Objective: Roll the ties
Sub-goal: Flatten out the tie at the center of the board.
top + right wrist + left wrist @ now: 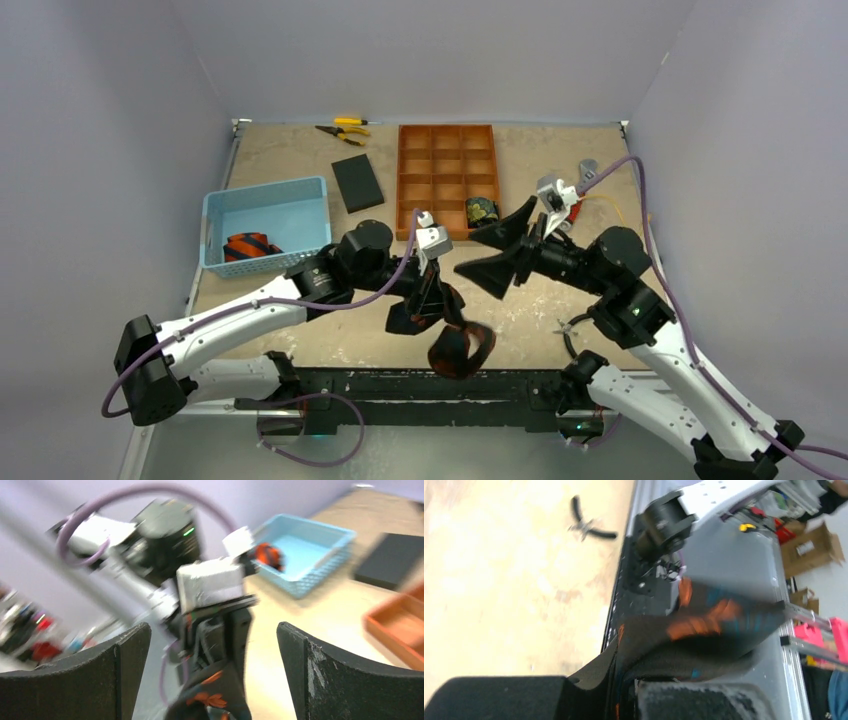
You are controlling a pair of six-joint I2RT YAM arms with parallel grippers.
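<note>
Top external view: we see the left gripper (pixel 428 310) at about 6 o'clock on the table (pixel 540 140), near the front edge. It is clamped tight on the dark tie with red-orange marks (pixel 462 350), whose loose loop sags below the jaws over the near rail. The right gripper (pixel 485 252) sits just at its 12 o'clock, spread wide and holding nothing. A rolled black tie with green-gold pattern (pixel 481 211) rests in a near-row compartment of the orange tray (pixel 400 180) at 12 o'clock. The navy tie with orange stripes (pixel 250 245) lies in the blue basket (pixel 265 188) at 10 o'clock. Left wrist view: the picture is blurred, yet we make out the orange-marked fabric (pixel 704 625) pinched between the dark pads (pixel 499 697) and bulging out past them, off the table edge. Right wrist view: our two fingers (pixel 125 670) stand far apart with only air between them. The other gripper and its tie (pixel 210 702) are straight ahead at 6 o'clock, not touched. We judge this tie is gathered but not yet a tidy roll. The next move seems to call for the free gripper to close in on the hanging loop and steady it so the winding can tighten.
</note>
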